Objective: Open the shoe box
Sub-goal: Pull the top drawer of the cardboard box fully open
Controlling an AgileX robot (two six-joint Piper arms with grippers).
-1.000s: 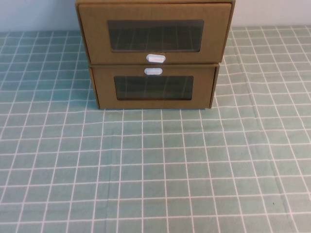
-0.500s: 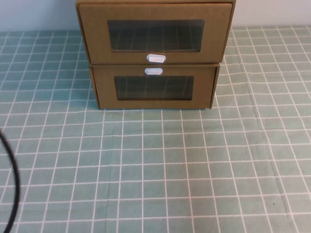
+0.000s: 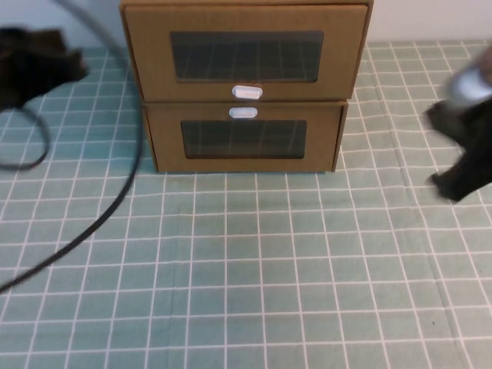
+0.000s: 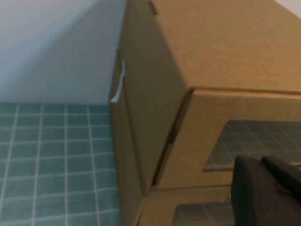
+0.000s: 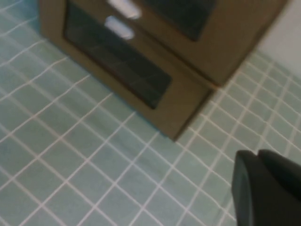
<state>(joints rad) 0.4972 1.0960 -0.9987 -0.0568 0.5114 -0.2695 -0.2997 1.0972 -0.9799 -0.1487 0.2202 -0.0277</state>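
Two brown cardboard shoe boxes stand stacked at the back of the table, the upper box [image 3: 244, 54] on the lower box [image 3: 244, 142]. Each front has a dark window and a white handle: the upper handle [image 3: 247, 92] and the lower handle [image 3: 243, 113]. Both fronts are closed. My left gripper [image 3: 73, 65] hovers, blurred, left of the upper box, shut and empty; its wrist view shows that box's corner [image 4: 225, 47] close by the gripper [image 4: 261, 161]. My right gripper [image 3: 444, 184] hangs right of the lower box, shut and empty. Its wrist view shows the gripper [image 5: 257, 155] over the cloth and the lower handle [image 5: 119, 27].
A green checked cloth [image 3: 254, 277] covers the table. A black cable [image 3: 115, 200] from the left arm arcs over the cloth left of the boxes. A pale wall [image 4: 51, 42] stands behind the boxes.
Both arms have swung into the high view, the left at the upper left with its cable, the right at the right edge. The boxes have not moved.
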